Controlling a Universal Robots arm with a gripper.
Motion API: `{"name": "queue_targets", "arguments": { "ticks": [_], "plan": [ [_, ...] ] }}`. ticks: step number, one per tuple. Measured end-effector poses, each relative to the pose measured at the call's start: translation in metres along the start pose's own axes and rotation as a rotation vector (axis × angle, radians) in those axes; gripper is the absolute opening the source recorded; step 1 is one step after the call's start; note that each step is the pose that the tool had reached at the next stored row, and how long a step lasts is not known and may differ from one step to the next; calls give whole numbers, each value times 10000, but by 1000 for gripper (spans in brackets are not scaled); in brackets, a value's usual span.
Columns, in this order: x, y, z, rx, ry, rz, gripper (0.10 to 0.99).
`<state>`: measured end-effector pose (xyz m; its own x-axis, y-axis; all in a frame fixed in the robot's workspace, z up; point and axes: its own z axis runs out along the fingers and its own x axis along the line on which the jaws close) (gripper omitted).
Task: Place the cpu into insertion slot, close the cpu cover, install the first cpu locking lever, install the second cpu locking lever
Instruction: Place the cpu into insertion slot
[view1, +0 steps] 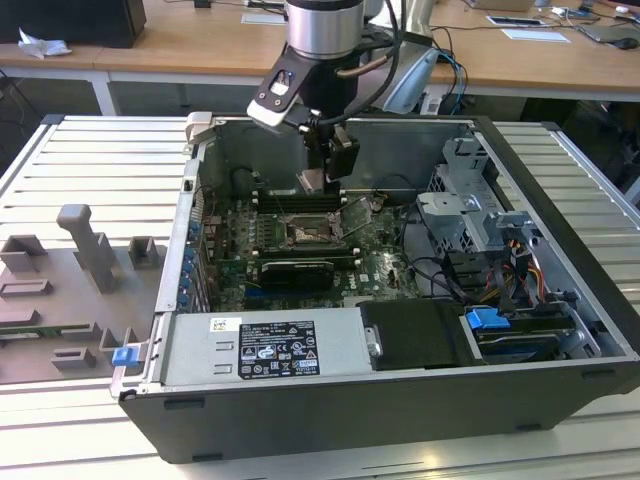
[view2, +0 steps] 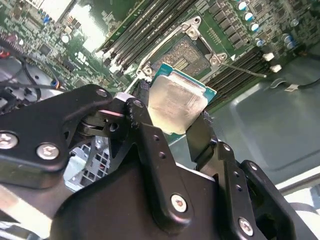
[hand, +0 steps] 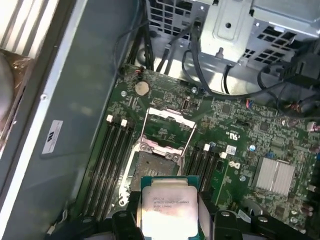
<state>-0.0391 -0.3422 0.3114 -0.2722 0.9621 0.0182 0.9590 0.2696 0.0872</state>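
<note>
My pincer (view2: 171, 114) is clamped on the cpu (hand: 167, 202), one finger on each of two opposite edges, so the first step is the one in hand. The chip hangs in the air inside the case (view1: 400, 415), above the board (hand: 240, 150) and near the slot (hand: 150, 167), apart from it. The slot lies bare and the cover (hand: 170, 114) stands swung open just beyond it, so nothing is closed or latched yet. The cpu is square, so it has no long axis to speak of. Its silver face shows in both wrist views, and its free edge points toward the slot. In the exterior view it looks tilted rather than level with the board, though I cannot tell by how much. As I judge it, seating it calls for levelling it, squaring its edges with the slot's rim and a gentle descent.
</note>
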Motion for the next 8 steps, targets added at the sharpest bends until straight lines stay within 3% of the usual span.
{"name": "queue_targets", "arguments": {
  "ticks": [8],
  "plan": [
    [-3, -15, 168, -29, -148, 1683, 541]
  ]
}}
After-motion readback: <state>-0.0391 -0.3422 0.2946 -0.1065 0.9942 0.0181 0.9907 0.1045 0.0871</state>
